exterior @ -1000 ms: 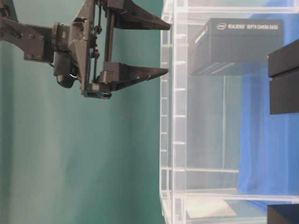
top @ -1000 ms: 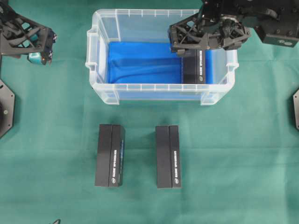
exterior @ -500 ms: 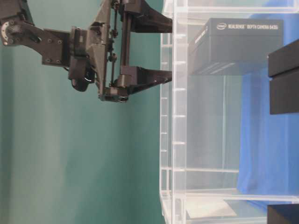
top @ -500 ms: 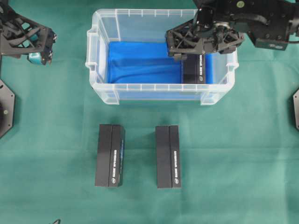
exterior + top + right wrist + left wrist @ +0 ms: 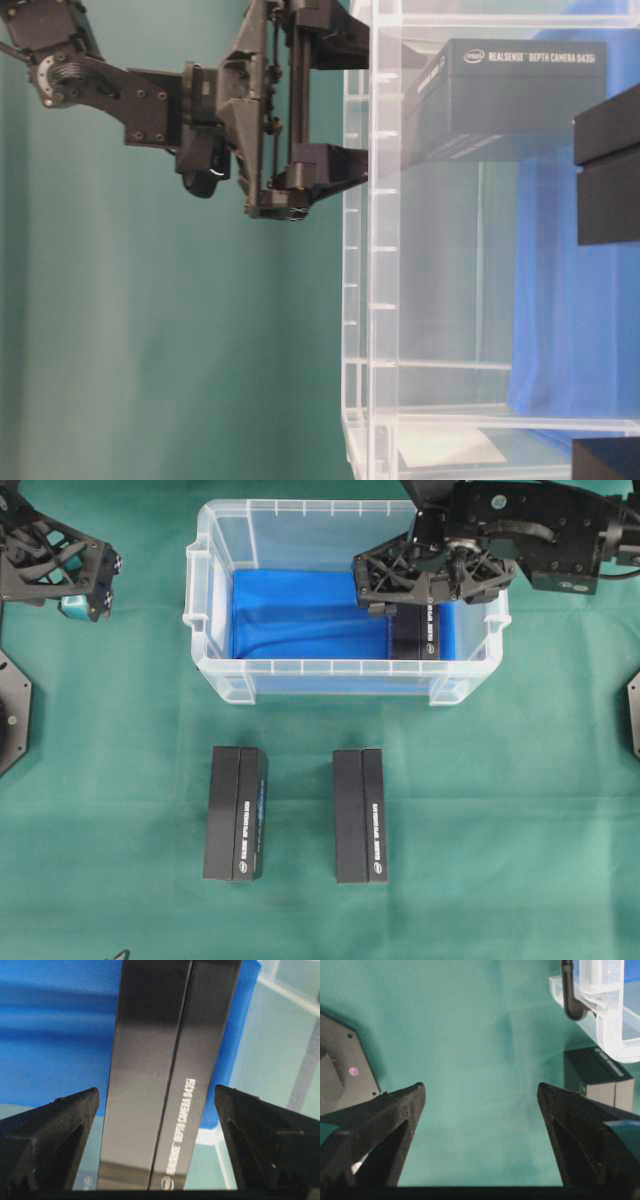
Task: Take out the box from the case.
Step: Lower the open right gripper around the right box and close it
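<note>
Your right claw (image 5: 428, 575) sits over the right end of the case (image 5: 300, 667), the clear plastic bin with a blue cloth (image 5: 300, 620) lining its bottom. Its jaws are spread wide, one finger on each side of the black box (image 5: 160, 1075) that lies inside the case on the cloth, at the right end. From the right wrist view you look straight down the box's length: the white lettering reads "RealSense Depth Camera D435", and both fingers (image 5: 55, 1130) stand clear of its sides, touching nothing. In the table-level view the fingertips are inside the case, below its rim, with the box beyond them through the clear wall.

Your left claw (image 5: 85, 585) hangs at the far left of the counter (image 5: 500, 810), well apart from the case, its jaws also wide apart and holding nothing. Its wrist camera shows only green cloth between the fingers, with a corner of the case at the upper right.

Two more black boxes lie on the counter in front of the case, side by side but apart: one to the left (image 5: 236, 813), one nearer the middle (image 5: 360, 815), both with their long sides running toward the case.
</note>
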`<action>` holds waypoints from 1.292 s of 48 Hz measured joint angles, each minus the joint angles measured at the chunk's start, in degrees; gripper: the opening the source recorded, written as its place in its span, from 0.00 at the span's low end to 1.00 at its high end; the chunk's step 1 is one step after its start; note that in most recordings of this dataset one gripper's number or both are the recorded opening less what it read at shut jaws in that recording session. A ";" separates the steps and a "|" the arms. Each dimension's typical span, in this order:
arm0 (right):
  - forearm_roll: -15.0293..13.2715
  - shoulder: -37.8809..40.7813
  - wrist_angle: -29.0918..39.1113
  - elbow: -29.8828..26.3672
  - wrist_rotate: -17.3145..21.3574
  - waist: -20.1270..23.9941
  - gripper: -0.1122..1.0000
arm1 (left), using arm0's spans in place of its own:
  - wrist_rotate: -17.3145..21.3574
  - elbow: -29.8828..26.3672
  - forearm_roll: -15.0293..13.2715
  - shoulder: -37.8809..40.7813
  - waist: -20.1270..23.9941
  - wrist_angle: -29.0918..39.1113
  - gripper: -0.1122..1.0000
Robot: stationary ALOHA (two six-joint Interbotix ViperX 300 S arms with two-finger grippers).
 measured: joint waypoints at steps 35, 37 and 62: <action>0.00 2.72 -3.78 1.85 2.11 -0.18 0.92 | 0.70 0.00 0.00 -0.09 0.00 0.00 0.98; 0.00 2.72 -3.78 1.85 2.29 -0.18 0.91 | 0.70 0.00 0.00 -0.09 0.00 0.00 0.98; -0.09 2.72 -3.87 1.76 4.83 -0.53 0.69 | 0.62 0.00 0.00 -0.09 -0.09 0.00 0.97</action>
